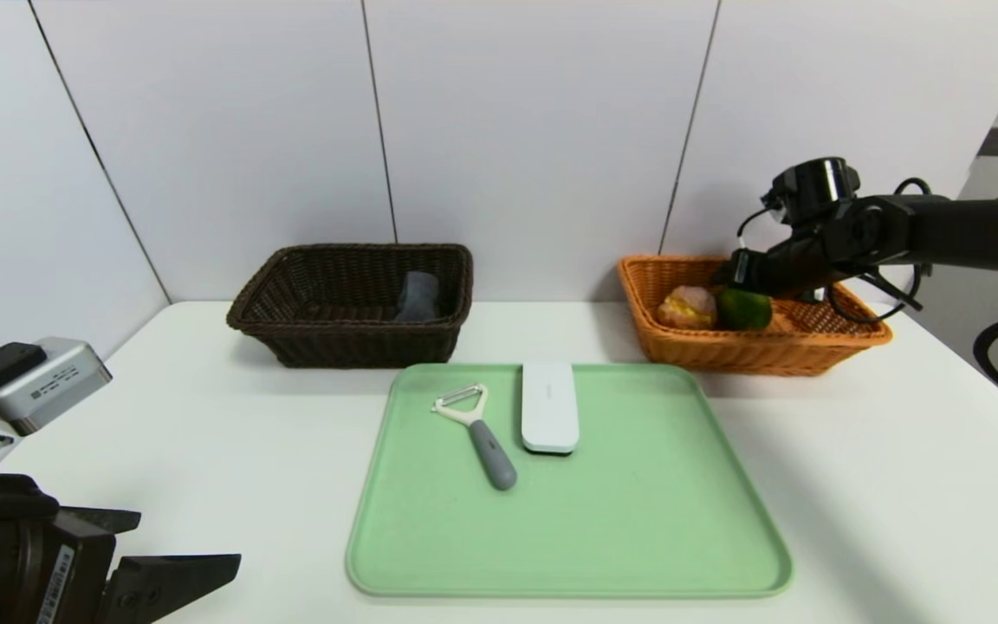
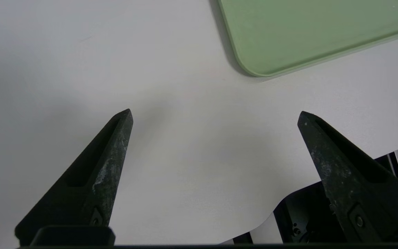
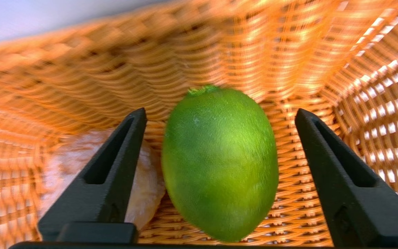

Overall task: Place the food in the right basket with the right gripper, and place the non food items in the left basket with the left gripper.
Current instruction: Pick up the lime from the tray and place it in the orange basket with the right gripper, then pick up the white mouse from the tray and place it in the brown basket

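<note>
The right tool (image 3: 219, 114) stands open over the orange basket (image 1: 811, 351) — the green lime (image 3: 219, 162) lies between its fingers, touching neither.

Both arms were matte black with looped black cables. Left gripper (image 2: 214, 116) had scuffed, pointed fingers (image 2: 111, 162); a silver-grey camera box (image 1: 44, 383) sat at its wrist.

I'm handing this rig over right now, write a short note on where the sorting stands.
Right gripper: open inside the orange basket, green fruit between its fingers, apparently just released, beside a pinkish food item.
Left gripper: open, parked over the table near the green tray.
Done: a grey item lies in the dark basket.
Left: peeler and white flat device on the tray go to the dark basket, left gripper.
</note>
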{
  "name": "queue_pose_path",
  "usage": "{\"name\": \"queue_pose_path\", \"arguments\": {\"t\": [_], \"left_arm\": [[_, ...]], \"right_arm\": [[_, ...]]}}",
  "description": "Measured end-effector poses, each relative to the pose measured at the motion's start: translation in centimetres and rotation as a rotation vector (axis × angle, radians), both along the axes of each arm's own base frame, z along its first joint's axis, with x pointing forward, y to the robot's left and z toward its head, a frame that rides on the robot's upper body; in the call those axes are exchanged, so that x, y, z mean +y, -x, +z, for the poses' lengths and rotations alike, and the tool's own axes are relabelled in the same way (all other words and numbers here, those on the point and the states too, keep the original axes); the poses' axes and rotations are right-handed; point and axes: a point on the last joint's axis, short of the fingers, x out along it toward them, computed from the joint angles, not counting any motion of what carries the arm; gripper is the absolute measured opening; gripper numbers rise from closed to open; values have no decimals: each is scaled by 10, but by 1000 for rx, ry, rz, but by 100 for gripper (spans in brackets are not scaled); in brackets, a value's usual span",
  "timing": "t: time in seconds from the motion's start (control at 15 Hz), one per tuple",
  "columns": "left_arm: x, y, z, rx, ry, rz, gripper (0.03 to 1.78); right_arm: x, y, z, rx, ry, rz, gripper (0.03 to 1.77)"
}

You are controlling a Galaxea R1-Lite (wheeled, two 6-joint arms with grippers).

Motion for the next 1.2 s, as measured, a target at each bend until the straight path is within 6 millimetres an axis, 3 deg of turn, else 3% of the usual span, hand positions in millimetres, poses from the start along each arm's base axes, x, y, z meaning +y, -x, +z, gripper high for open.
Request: {"name": "queue_pose_path", "arguments": {"t": [0.13, 0.33, 0.47, 0.67, 0.8, 1.07, 1.2], "left_arm": [[0, 0, 0, -2, 1, 0, 169], [-1, -2, 6, -23, 25, 4, 169], [-5, -9, 18, -56, 76, 26, 169], [-14, -24, 43, -91, 148, 55, 169], [-24, -36, 60, -89, 179, 68, 169], [-58, -69, 94, -21, 192, 160, 169], [-82, -88, 101, 31, 189, 202, 169]], "right_arm": [[6, 11, 26, -56, 1, 15, 155], [18, 45, 86, -175, -2, 49, 160], [23, 84, 127, -214, -4, 72, 163], [27, 156, 159, -94, -18, 110, 165], [25, 206, 162, 25, -41, 130, 167], [15, 293, 135, 182, -62, 131, 168], [10, 328, 121, 210, -56, 122, 169]]}}
